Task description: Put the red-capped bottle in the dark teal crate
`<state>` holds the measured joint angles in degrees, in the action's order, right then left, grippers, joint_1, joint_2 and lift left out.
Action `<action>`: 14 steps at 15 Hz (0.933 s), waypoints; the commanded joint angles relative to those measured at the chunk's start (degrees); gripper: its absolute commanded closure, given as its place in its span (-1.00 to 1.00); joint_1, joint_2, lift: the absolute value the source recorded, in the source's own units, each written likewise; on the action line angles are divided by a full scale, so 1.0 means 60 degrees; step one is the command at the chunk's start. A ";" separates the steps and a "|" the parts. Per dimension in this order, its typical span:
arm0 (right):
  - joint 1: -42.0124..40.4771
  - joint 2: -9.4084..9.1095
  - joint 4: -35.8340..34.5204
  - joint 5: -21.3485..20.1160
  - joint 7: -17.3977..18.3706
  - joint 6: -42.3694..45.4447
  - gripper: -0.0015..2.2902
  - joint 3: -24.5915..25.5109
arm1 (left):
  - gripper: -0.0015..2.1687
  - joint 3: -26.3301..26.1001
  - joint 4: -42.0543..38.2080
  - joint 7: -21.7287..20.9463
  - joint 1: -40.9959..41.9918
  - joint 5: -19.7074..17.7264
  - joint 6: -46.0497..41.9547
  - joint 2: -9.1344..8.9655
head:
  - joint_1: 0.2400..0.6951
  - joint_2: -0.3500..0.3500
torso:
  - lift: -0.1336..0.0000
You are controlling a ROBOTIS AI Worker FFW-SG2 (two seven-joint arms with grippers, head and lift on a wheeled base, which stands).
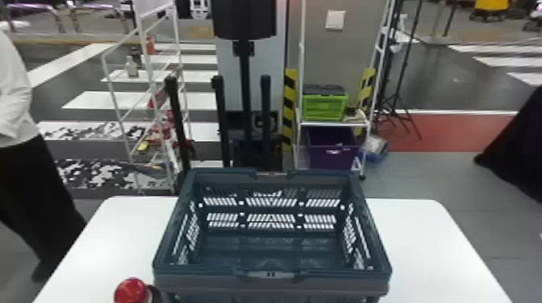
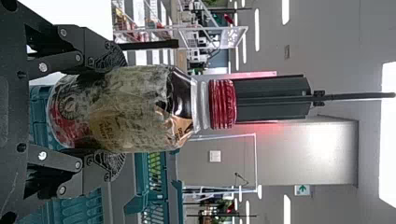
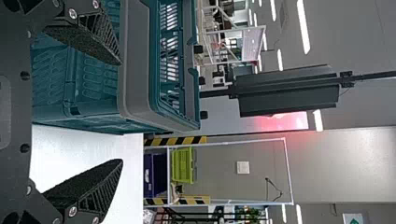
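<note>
The red-capped bottle (image 1: 131,291) is cut off by the head view's near edge, left of the dark teal crate (image 1: 330,284); just right of the cap, too little of a dark shape (image 1: 155,294) shows to tell what it is. The crate's near wall runs out of that view at the bottom, as does the bench (image 1: 435,250). In the left wrist view the bottle hides part of the crate. On the far left rack (image 1: 117,75), small things (image 1: 132,67) are too blurred to name.

red cap (image 2: 222,104), teal crate (image 1: 193,271), label (image 2: 109,123) perhaps tan
</note>
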<state>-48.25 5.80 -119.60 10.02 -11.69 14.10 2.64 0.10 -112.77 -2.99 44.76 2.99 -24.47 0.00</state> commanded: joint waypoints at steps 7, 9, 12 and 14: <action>-0.0029 0.0000 -0.0032 0.0000 0.0000 0.0000 -0.87 -0.0015 | 0.80 -0.0016 -0.0057 0.0000 0.0025 0.0000 0.0000 -0.0025 | 0.14 0.00 | 1.00; -0.0044 0.0015 -0.0047 0.0000 0.0000 0.0000 -0.87 -0.0015 | 0.80 -0.0016 -0.0101 0.0000 0.0040 0.0000 0.0000 -0.0025 | 0.14 0.00 | 1.00; -0.0103 0.0029 -0.0091 0.0015 0.0000 0.0029 -0.87 0.0000 | 0.80 0.0130 -0.0863 -0.0015 0.0127 0.0029 0.0410 -0.0025 | 0.14 0.00 | 1.00; -0.0117 0.0029 -0.0091 0.0015 0.0000 0.0029 -0.87 0.0000 | 0.80 0.0277 -0.1698 -0.0015 0.0010 0.0015 0.1435 -0.0025 | 0.14 0.00 | 1.00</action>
<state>-48.88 5.97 -120.12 10.11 -11.69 14.19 2.61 1.14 -119.40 -3.08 45.38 3.12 -20.12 0.00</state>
